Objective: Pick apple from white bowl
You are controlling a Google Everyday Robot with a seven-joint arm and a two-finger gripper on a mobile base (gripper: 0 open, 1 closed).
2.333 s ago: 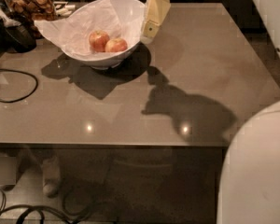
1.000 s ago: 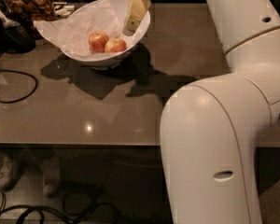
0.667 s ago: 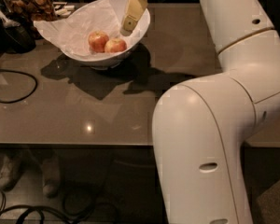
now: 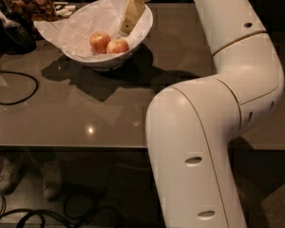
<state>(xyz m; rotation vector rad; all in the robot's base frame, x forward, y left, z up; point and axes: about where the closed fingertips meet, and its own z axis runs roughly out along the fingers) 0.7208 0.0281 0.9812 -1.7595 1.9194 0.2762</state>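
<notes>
The white bowl (image 4: 141,28), lined with crinkled white paper, stands at the back left of the grey table. Two apples lie side by side in it. The apple (image 4: 118,46) is the paler one on the right, and a deeper red apple (image 4: 99,42) touches it on the left. My gripper (image 4: 125,31) reaches down from the top edge into the bowl's right side. Its cream tip hangs just above and slightly right of the paler apple. It holds nothing that I can see.
My white arm (image 4: 218,127) fills the right and front of the view. A jar of snacks (image 4: 31,4) and a dark object (image 4: 9,34) stand at the back left. A black cable (image 4: 19,89) loops on the table's left side. The table's front edge (image 4: 66,146) runs across the lower part.
The gripper has moved left from beside the bowl's right rim to inside the bowl, lower and closer to the apples. The arm has swung further into view. The apples stay put.
</notes>
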